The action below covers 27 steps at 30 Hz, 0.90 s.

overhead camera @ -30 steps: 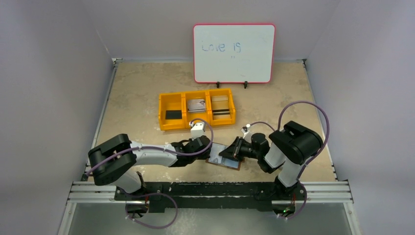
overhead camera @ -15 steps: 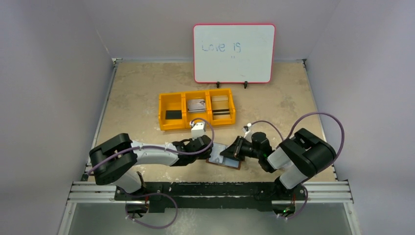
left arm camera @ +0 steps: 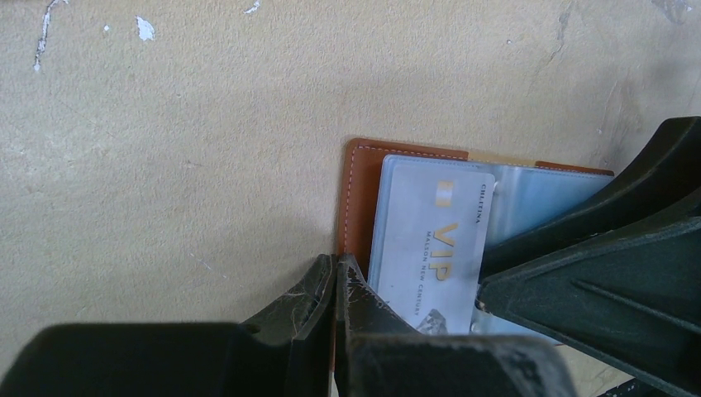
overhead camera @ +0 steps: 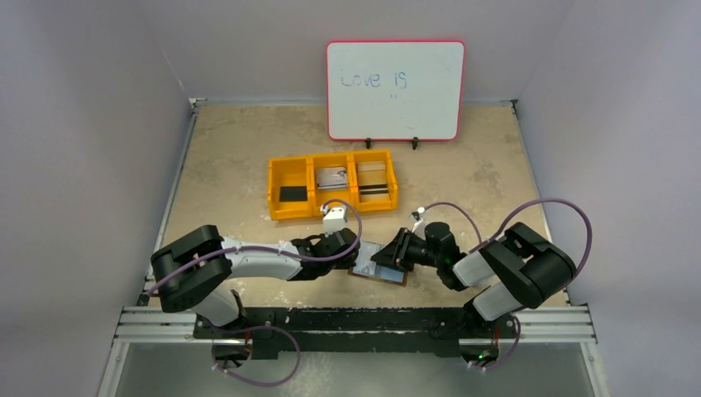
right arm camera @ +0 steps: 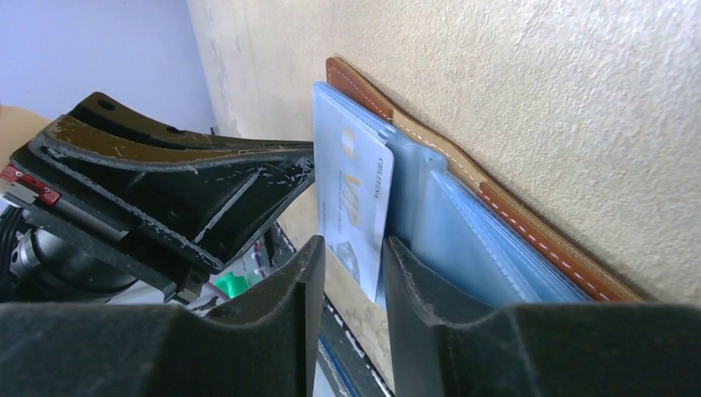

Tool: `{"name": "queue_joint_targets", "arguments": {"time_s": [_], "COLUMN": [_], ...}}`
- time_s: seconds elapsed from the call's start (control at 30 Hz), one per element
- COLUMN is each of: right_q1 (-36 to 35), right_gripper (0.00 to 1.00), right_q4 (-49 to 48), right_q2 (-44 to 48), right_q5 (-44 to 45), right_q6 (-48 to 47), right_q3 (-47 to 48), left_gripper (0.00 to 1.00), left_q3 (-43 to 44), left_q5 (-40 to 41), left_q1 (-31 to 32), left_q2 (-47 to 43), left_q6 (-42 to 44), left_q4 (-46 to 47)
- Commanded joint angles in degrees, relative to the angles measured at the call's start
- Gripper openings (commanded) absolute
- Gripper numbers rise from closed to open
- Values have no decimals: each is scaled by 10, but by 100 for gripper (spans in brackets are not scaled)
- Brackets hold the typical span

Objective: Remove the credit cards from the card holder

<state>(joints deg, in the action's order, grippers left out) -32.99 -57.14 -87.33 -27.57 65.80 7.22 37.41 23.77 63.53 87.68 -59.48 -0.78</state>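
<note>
The card holder (overhead camera: 382, 270) is a brown leather wallet lying open on the table between the arms, with pale clear sleeves (right arm camera: 463, 240) inside. A grey-white credit card (left arm camera: 430, 240) marked VIP sticks partly out of a sleeve. My left gripper (left arm camera: 335, 263) is shut, its tips resting on the wallet's left leather edge (left arm camera: 360, 190). My right gripper (right arm camera: 354, 248) is slightly open around the card's (right arm camera: 355, 198) free end, with a gap on each side. In the top view the left gripper (overhead camera: 355, 248) and right gripper (overhead camera: 395, 253) meet over the wallet.
A yellow three-compartment bin (overhead camera: 273, 190) stands behind the wallet with a black card (overhead camera: 292, 193), a grey-white card (overhead camera: 332, 178) and a beige striped card (overhead camera: 374, 184) in it. A whiteboard (overhead camera: 395, 89) stands at the back. Grey walls close in both sides.
The right gripper's jaws have parted a little around the card. The right arm's elbow has swung out to the right and lower. The left arm and wallet have stayed still.
</note>
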Motion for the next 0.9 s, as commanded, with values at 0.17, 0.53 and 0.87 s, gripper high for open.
{"name": "queue_joint_targets", "arguments": {"time_s": [0.17, 0.53, 0.87], "right_q1": [-1, -2, -1], "right_gripper": [24, 4, 0], "right_q4": [8, 8, 62], "right_q2": [10, 45, 81], "right_q5": [16, 54, 70], "right_q6": [-16, -7, -22], "right_q3": [15, -13, -12], "left_gripper": [0, 0, 0], "left_q3": [1, -7, -14], "left_q5": [1, 1, 13], "left_q1": [4, 4, 3], "left_q2": [8, 8, 7], "left_q6": [1, 5, -8], "left_q4": [-43, -35, -36]}}
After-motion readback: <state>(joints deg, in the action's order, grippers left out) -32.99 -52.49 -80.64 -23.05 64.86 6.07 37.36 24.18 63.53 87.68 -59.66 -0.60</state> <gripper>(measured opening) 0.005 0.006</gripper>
